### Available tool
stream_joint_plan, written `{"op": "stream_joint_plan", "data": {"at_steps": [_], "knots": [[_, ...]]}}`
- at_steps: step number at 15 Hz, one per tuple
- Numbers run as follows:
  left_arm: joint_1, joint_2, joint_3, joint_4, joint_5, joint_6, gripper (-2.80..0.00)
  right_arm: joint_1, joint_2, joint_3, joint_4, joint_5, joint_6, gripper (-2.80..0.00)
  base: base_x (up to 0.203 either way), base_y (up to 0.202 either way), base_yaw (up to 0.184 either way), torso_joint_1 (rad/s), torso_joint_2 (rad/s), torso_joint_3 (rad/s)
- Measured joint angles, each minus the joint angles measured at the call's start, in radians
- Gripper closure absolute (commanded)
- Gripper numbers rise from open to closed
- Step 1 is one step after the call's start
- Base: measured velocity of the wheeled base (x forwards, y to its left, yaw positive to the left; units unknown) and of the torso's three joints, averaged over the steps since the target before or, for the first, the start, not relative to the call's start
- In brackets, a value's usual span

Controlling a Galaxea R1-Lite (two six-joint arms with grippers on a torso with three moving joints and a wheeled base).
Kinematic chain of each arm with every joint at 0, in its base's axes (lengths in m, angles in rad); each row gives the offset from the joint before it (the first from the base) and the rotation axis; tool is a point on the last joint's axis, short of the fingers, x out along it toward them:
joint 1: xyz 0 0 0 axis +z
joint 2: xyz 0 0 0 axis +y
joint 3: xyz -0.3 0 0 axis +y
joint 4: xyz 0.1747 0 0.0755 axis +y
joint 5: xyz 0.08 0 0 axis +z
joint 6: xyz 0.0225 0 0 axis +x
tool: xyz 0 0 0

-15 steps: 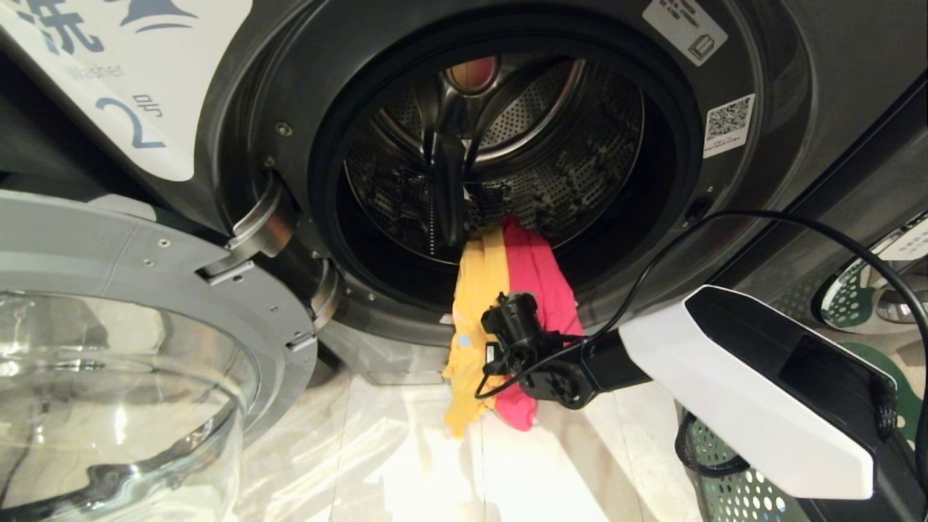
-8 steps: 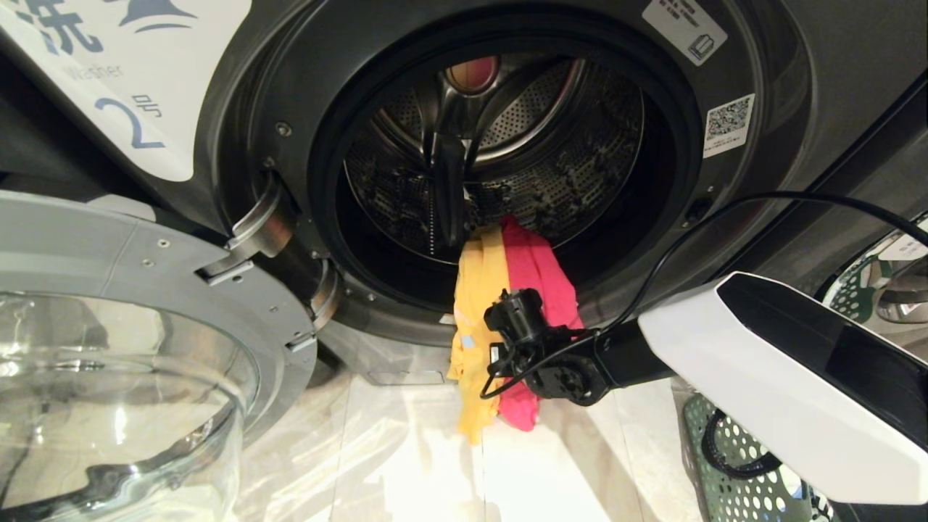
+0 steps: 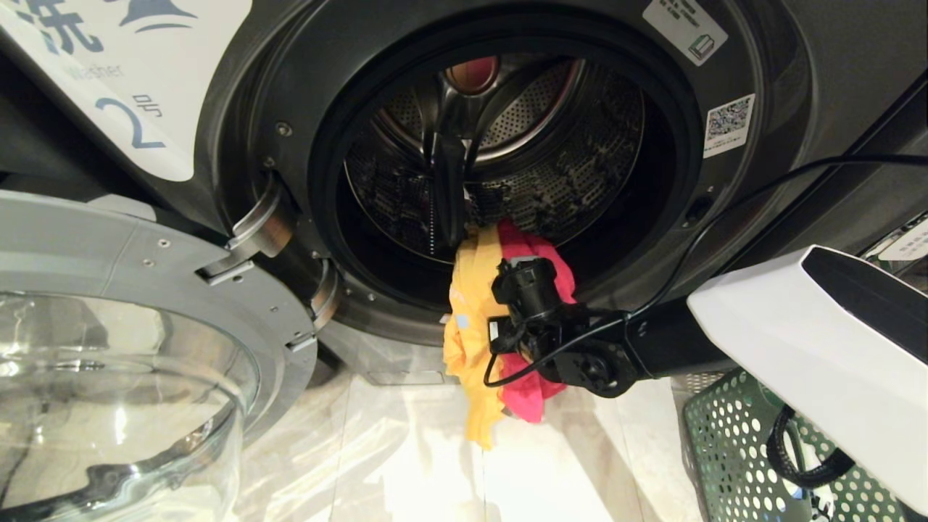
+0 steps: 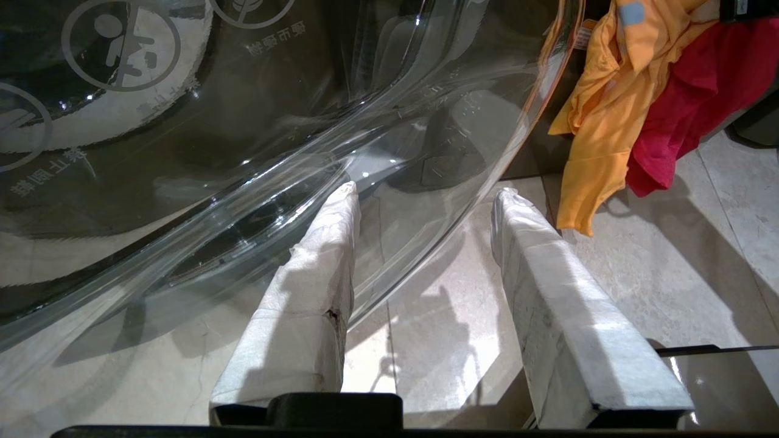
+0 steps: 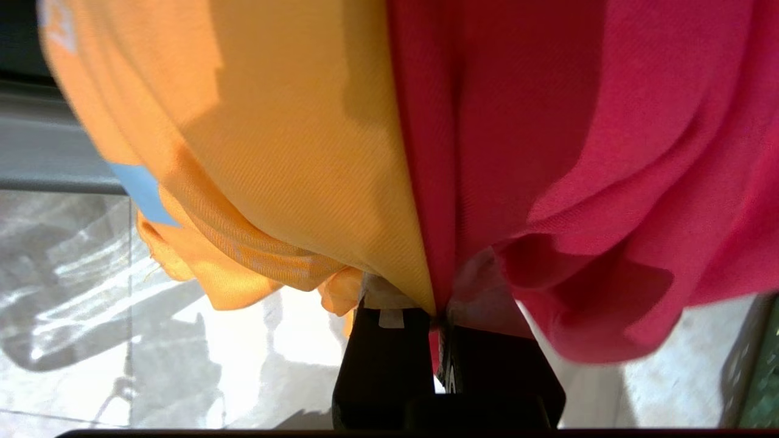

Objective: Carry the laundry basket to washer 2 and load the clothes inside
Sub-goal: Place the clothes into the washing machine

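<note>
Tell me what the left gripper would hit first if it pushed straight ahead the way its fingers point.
Most likely the glass bowl of the open washer door, which fills the space just beyond the left gripper; depth is hard to judge.

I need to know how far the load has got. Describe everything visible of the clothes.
The clothes are two soft knit garments, one yellow-orange with a small blue patch, one red-pink. They drape over the lower lip of washer 2, upper ends inside the drum, lower ends hanging above the floor. The right gripper is shut on both where they meet.
</note>
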Motion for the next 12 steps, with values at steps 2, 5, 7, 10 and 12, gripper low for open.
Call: {"op": "stream_joint_plan", "data": {"at_steps": [2, 5, 7, 10, 12], "knots": [[0.000, 0.000, 0.000, 0.000, 0.000, 0.000, 0.00, 0.000, -0.017, 0.034, -0.095, 0.001, -0.093, 0.00, 0.000, 0.000, 0.000, 0.000, 0.00, 0.000], [0.000, 0.000, 0.000, 0.000, 0.000, 0.000, 0.00, 0.000, -0.036, 0.096, -0.272, 0.001, -0.227, 0.00, 0.000, 0.000, 0.000, 0.000, 0.00, 0.000], [0.000, 0.000, 0.000, 0.000, 0.000, 0.000, 0.00, 0.000, -0.042, 0.112, -0.415, 0.005, -0.324, 0.00, 0.000, 0.000, 0.000, 0.000, 0.00, 0.000], [0.000, 0.000, 0.000, 0.000, 0.000, 0.000, 0.00, -0.001, -0.022, 0.047, -0.624, 0.015, -0.484, 0.00, 0.000, 0.000, 0.000, 0.000, 0.00, 0.000], [0.000, 0.000, 0.000, 0.000, 0.000, 0.000, 0.00, -0.007, 0.011, -0.066, -0.718, 0.028, -0.578, 0.00, 0.000, 0.000, 0.000, 0.000, 0.00, 0.000]]}}
